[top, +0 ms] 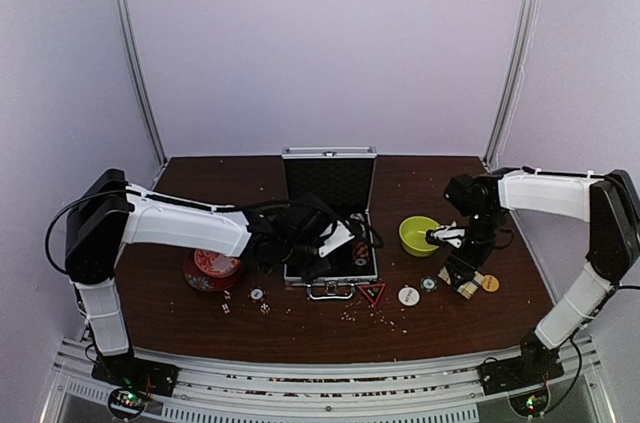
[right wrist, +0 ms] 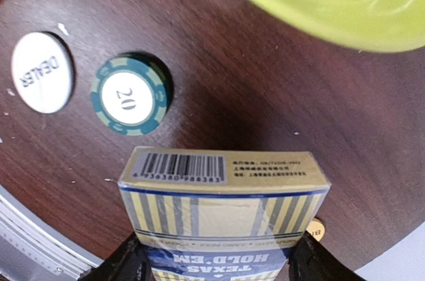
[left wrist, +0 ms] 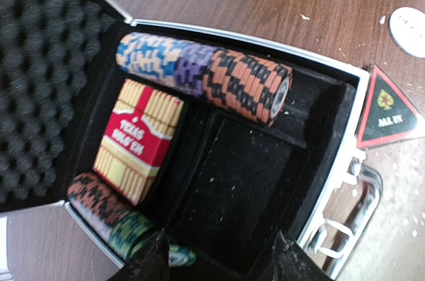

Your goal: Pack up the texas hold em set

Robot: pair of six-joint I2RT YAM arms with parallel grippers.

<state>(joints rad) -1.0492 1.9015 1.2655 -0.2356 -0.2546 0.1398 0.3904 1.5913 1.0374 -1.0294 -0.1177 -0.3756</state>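
the right gripper (right wrist: 216, 261) jaws pinch the blue card deck (right wrist: 222, 218) above the table, the left gripper (left wrist: 216, 261) spread over the open case (left wrist: 332, 181) — a loose pinch could drop it.

The open case (top: 330, 213) sits mid-table holding a card deck (left wrist: 137, 139) between two chip rows (left wrist: 206, 76), with the tin (top: 212, 269) to its left, the bowl (top: 419, 235) to its right, and dice (top: 257, 295) and the triangular button (top: 372, 292) before it.
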